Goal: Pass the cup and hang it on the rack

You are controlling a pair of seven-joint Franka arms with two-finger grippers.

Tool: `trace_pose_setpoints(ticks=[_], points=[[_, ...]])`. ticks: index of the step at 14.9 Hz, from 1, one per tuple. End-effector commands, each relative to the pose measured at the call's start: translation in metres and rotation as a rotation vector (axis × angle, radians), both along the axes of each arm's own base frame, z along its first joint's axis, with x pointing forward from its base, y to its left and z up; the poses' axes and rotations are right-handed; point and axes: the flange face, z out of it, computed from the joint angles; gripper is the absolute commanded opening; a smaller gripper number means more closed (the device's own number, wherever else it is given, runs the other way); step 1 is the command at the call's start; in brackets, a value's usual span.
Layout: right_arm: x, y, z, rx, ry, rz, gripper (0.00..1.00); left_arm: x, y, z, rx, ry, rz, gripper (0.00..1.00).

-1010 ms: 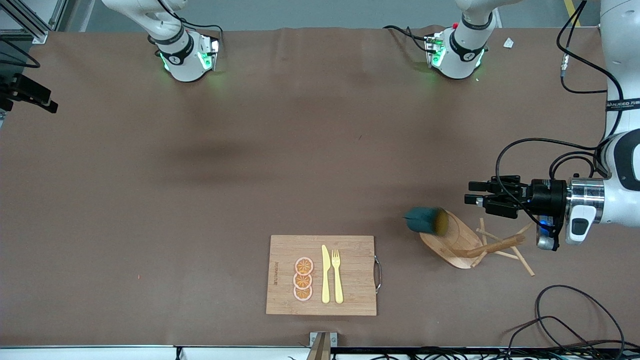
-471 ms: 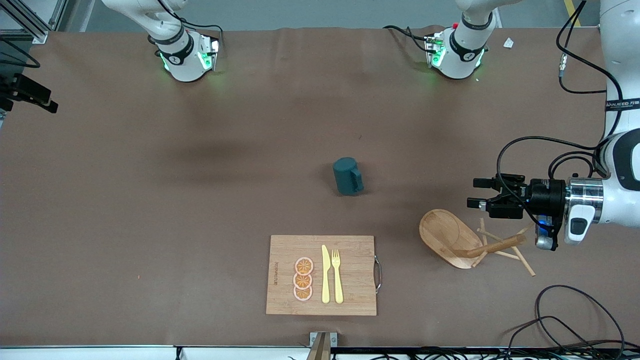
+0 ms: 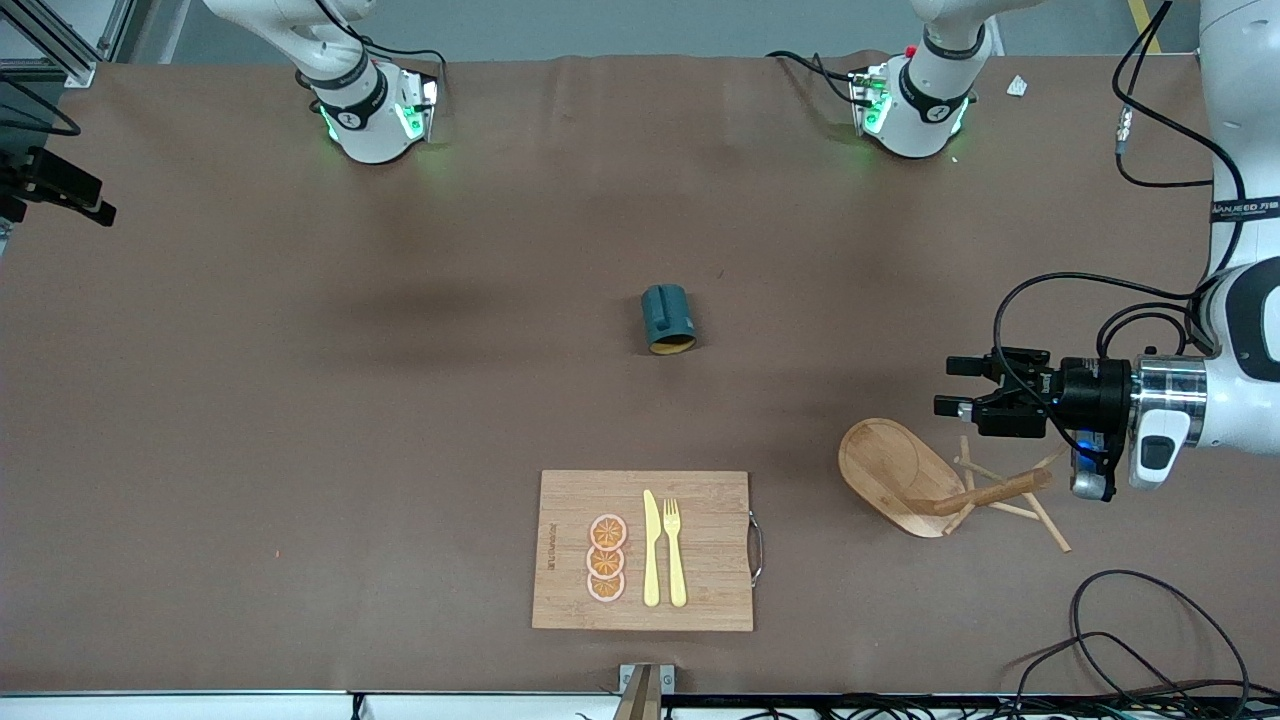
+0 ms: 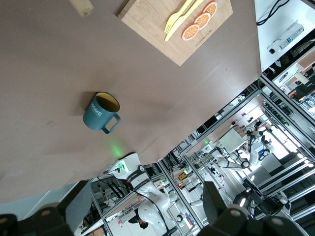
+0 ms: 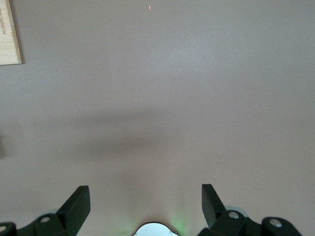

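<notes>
Cup (image 3: 668,319) lies on its side, mouth toward the front camera; both end effectors spread wide, empty.

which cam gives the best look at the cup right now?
Left wrist view: the cup lies on its side on the bare table, with its yellow inside, handle and lettering all clear. The front view shows it small, on its side, mouth toward the camera. The right wrist view shows no cup.

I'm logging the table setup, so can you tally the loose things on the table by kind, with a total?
Cup: 1
Mug rack: 1
Cutting board: 1
Orange slices: 3
Knife: 1
Fork: 1
Total: 8
</notes>
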Motion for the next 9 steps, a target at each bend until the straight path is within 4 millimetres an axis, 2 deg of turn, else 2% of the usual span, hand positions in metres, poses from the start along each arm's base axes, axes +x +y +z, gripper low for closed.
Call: trace_pose_setpoints(ticks=[1,4,7,9], points=[[-0.004,0.002,0.001,0.000,0.000,0.007,1.00,-0.003,0.002,0.007,0.014,-0.014,-0.016,1.00],[-0.004,0.002,0.001,0.000,0.000,0.009,1.00,-0.004,0.003,0.008,0.059,-0.038,-0.045,1.00],[-0.004,0.002,0.001,0.000,0.000,0.009,1.00,-0.008,0.007,0.024,0.176,-0.073,-0.076,1.00],[-0.004,0.002,0.001,0.000,0.000,0.009,1.00,-0.006,0.015,0.028,0.187,-0.081,-0.065,1.00]])
